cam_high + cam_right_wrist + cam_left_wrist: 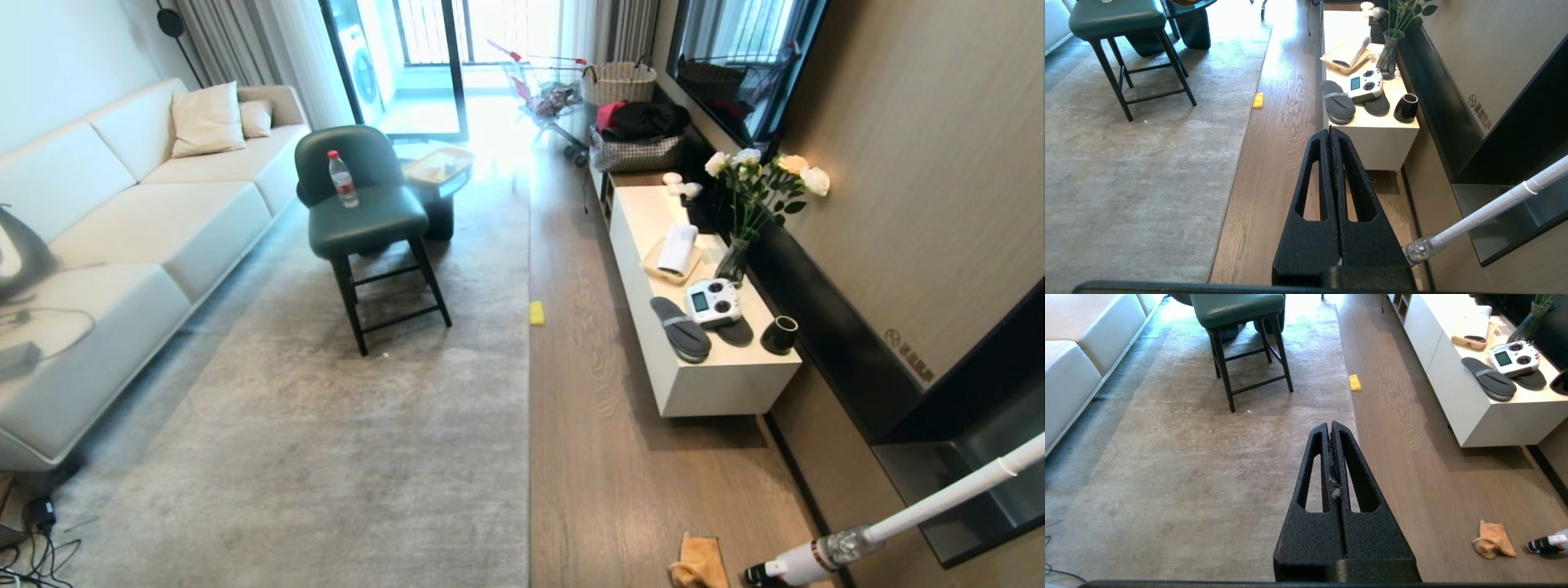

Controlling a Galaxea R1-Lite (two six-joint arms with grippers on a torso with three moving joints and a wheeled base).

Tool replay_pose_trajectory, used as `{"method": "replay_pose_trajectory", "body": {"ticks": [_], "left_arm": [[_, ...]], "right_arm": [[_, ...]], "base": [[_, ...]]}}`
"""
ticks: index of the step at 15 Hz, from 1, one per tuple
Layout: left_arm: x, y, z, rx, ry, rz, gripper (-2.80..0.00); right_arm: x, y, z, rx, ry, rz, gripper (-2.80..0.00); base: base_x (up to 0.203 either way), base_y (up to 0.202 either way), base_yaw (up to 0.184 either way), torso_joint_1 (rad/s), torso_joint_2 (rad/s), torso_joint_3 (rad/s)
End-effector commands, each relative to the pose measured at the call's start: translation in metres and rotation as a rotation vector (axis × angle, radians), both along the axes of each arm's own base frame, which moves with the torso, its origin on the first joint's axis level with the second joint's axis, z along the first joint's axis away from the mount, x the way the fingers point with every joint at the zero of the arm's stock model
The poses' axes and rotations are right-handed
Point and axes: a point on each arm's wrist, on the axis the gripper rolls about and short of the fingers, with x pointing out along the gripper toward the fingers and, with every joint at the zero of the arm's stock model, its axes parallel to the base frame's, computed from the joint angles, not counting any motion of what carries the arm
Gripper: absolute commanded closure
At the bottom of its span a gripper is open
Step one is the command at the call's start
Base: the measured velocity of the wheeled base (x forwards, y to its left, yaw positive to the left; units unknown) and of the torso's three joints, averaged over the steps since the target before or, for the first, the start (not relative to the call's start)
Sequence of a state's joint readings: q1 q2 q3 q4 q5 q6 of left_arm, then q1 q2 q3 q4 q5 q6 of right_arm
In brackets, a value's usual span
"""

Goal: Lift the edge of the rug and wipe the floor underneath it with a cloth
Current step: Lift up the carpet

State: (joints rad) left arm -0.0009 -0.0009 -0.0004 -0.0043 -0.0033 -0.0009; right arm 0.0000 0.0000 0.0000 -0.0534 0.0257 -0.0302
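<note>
A: Rug edge [529, 367], where is it?
B: It runs straight down the middle of the room, between the big pale grey rug and the floor [604, 457] of brown planks. It lies flat on the floor along its whole length.
A: What stands around?
B: A cream sofa [122, 212] is along the far left side, a green chair [367, 212] stands on the rug, and a white cabinet [702, 359] stands against the right wall.
A: And the cloth [700, 563]?
B: It lies crumpled on the floor, near the robot, to the right of the rug edge and not touching it. A white vacuum stick [890, 523] rests just beside it. A small yellow block [536, 313] lies farther away, touching the rug edge.
A: The grippers?
B: The left gripper [1331, 428] hangs above the rug near its border, fingers pressed together, with some grey fluff between them. The right gripper [1329, 134] hangs above the floor, fingers pressed together too, holding nothing.
</note>
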Motion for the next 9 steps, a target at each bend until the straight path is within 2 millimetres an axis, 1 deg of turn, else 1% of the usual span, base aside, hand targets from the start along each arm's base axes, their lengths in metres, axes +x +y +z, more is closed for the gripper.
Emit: {"method": "replay_pose_trajectory", "body": {"ticks": [1,9], "left_arm": [[0.0001,0.0000,0.0000,0.000,0.001,0.001,0.00],[0.0000,0.0000,0.0003,0.000,0.000,0.000,0.00]], "right_arm": [[0.0000,0.0000,0.0001,0.000,-0.001,0.000,0.00],[0.0000,0.0000,0.0000,0.000,0.000,0.000,0.00]], "base": [[0.000,0.000,0.000,0.000,0.00,0.000],[0.000,0.000,0.000,0.000,0.00,0.000]]}}
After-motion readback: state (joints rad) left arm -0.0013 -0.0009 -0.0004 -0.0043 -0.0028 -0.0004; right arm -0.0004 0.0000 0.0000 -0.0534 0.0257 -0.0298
